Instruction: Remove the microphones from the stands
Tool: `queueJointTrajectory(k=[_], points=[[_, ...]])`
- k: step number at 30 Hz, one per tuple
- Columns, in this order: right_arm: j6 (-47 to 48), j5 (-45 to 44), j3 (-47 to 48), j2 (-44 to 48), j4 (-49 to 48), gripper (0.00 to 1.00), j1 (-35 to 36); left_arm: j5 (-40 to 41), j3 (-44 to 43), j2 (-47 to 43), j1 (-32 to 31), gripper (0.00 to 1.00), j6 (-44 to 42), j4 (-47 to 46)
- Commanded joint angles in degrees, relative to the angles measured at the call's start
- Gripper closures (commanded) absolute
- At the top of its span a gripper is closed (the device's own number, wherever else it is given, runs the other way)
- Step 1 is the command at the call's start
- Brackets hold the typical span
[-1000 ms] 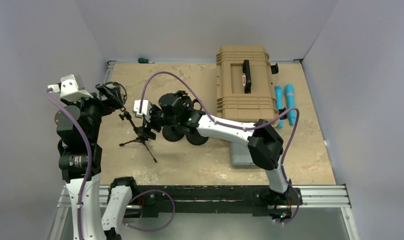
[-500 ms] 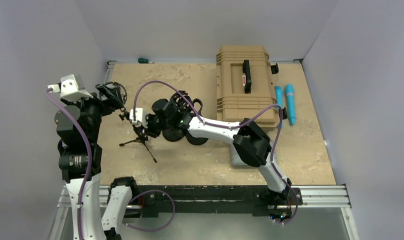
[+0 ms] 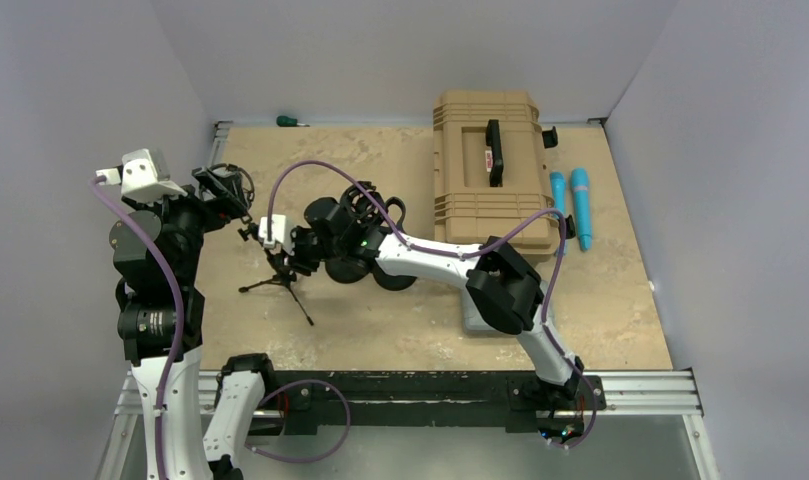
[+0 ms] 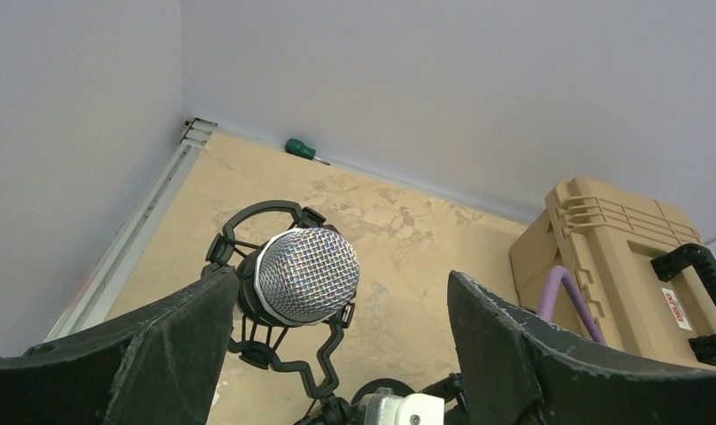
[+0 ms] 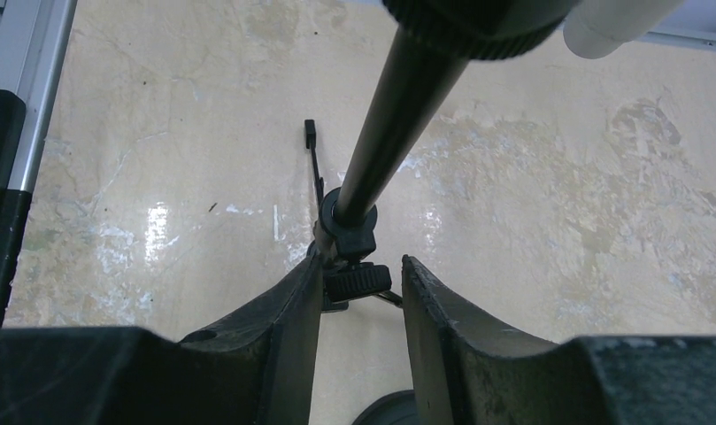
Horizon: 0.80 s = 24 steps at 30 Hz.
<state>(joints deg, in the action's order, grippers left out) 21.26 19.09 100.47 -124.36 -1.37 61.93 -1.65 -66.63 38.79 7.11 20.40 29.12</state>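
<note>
The microphone (image 4: 305, 274) has a silver mesh head and sits in a black shock mount (image 4: 248, 341) on a small black tripod stand (image 3: 277, 281). My left gripper (image 4: 341, 283) is open wide, with the microphone between the jaws, close to the left finger (image 4: 168, 345). In the top view the left gripper (image 3: 227, 193) is at the microphone (image 3: 240, 186). My right gripper (image 5: 361, 266) is narrowly open around the stand's pole (image 5: 385, 133) at its knob (image 5: 358, 280). The left finger touches the knob and a gap shows on the right. The right gripper (image 3: 283, 262) sits just above the tripod legs.
A tan hard case (image 3: 485, 165) lies at the back right and also shows in the left wrist view (image 4: 619, 239). Two blue cylinders (image 3: 571, 205) lie beside it. A green screwdriver (image 3: 290, 121) lies at the back edge. Black round objects (image 3: 365, 268) lie under the right forearm.
My right arm has moved down, bringing its gripper lower at the pole, and has held there for the last half second. The left arm has not moved.
</note>
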Motion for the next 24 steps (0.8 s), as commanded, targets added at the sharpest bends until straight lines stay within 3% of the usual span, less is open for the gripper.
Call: queueJointTrajectory(k=[1, 3, 7, 18, 24], points=[[-0.89, 0.95, 0.6, 1.89, -2.2, 0.65, 0.03, -0.81, -0.08, 0.34, 0.48, 0.14, -0.19, -2.76], [-1.03, 0.82, 0.54, 1.78, -2.19, 0.73, 0.03, -0.81, -0.12, 0.32, 0.48, 0.14, -0.19, -2.79], [-1.04, -2.82, -0.65, 2.41, -2.52, 1.0, 0.15, -0.86, -0.08, 0.44, 0.46, 0.14, -0.19, -2.76], [-5.47, -24.7, -13.98, 7.21, -13.36, 1.0, 3.13, 0.86, -0.17, -0.45, 0.46, 0.15, -0.63, -2.37], [-2.91, -44.64, -14.92, 4.77, -16.38, 1.0, 7.33, 1.09, -0.08, -0.59, 0.44, 0.15, -0.63, -2.47]])
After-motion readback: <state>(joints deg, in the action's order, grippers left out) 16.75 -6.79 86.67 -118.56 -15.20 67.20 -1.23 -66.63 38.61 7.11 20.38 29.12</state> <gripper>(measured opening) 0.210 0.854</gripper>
